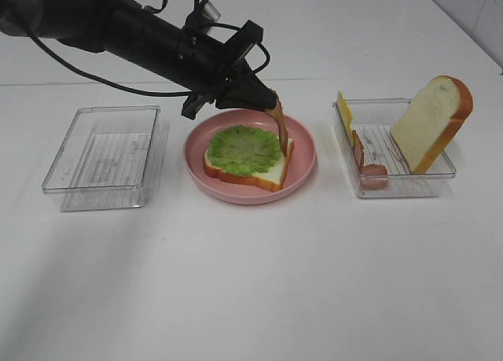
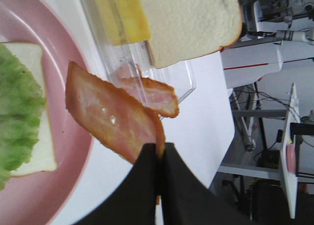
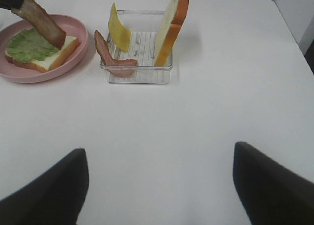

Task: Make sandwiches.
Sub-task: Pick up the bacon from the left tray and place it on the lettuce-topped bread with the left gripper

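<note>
A bread slice [image 1: 271, 174] topped with a green lettuce leaf [image 1: 244, 149] lies on the pink plate [image 1: 306, 145]. My left gripper [image 1: 263, 97] is shut on a brown bacon strip [image 1: 280, 130] that hangs down over the right edge of the lettuce; the strip also shows in the left wrist view [image 2: 110, 114]. The right clear tray [image 1: 405, 184] holds a leaning bread slice [image 1: 431, 123], a yellow cheese slice [image 1: 344, 113] and another bacon strip [image 1: 368, 166]. My right gripper [image 3: 159, 186] is open over bare table, well in front of that tray [image 3: 140, 75].
An empty clear tray [image 1: 102, 152] stands left of the plate. The white table ends at a back edge behind the arm. Off the table's right side stand equipment and cables [image 2: 274, 112].
</note>
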`<state>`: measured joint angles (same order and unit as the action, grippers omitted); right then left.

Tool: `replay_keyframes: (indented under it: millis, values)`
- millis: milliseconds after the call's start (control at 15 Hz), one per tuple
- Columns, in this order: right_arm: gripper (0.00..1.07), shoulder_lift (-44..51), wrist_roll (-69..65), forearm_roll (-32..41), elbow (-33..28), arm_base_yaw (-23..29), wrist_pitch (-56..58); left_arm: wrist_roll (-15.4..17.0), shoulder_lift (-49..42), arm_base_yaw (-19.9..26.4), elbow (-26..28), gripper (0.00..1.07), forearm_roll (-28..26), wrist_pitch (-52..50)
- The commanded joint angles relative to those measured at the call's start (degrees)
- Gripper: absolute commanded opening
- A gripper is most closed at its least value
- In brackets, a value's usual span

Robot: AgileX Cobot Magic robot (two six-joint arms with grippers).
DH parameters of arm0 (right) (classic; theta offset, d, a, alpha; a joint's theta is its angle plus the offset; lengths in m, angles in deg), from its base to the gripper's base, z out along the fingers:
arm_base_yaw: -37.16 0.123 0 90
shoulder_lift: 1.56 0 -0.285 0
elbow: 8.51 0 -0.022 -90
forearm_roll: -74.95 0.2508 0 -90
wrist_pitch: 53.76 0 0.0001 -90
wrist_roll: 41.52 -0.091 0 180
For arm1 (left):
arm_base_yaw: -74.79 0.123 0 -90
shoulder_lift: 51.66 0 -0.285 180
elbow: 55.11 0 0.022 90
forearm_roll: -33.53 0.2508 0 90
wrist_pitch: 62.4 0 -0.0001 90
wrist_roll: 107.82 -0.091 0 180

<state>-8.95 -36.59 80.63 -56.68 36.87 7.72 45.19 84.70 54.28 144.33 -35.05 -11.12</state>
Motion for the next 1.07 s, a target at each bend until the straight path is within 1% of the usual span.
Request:
replay_keyframes:
  millis: [67, 133, 200, 400, 600, 733, 800, 867, 933, 1000, 1067]
  values:
    - [0.76, 0.74, 0.40, -0.23, -0.06, -0.34, -0.63, 1.15, 0.00, -0.11, 0.17, 0.00, 11.97, -2.69]
    - [0.76, 0.74, 0.40, -0.23, -0.06, -0.34, -0.63, 3.50, -0.06, 0.29, 0.17, 0.00, 15.58, -2.92]
    - [0.76, 0.74, 0.40, -0.23, -0.06, -0.34, -0.63, 5.50, -0.06, 0.63, 0.17, 0.00, 17.99, -2.92]
    - [0.76, 0.69, 0.40, -0.23, -0.06, -0.34, -0.63, 6.30, -0.11, 1.89, 0.17, 0.00, 21.26, -2.92]
    - [0.76, 0.69, 0.40, -0.23, -0.06, -0.34, -0.63, 6.42, -0.11, 3.21, 0.17, 0.00, 21.60, -2.92]
    - [0.76, 0.69, 0.40, -0.23, -0.06, -0.34, -0.63, 6.93, -0.11, 3.21, 0.17, 0.00, 23.15, -3.15]
    - [0.76, 0.69, 0.40, -0.23, -0.06, -0.34, -0.63, 9.97, -0.11, 3.21, 0.17, 0.08, 24.69, -3.09]
    - [0.76, 0.69, 0.40, -0.23, -0.06, -0.34, -0.63, 12.38, -0.23, 3.21, 0.17, 0.19, 26.36, -3.09]
    - [0.76, 0.69, 0.40, -0.23, -0.06, -0.34, -0.63, 13.81, -0.29, 3.21, 0.80, 0.36, 29.05, -2.75]
    - [0.76, 0.69, 0.40, -0.23, -0.06, -0.34, -0.63, 13.98, -0.29, 3.21, 2.06, 0.53, 31.17, -1.26]
    - [0.76, 0.69, 0.40, -0.23, -0.06, -0.34, -0.63, 13.92, -0.29, 3.21, 3.61, 0.64, 32.37, 0.74]
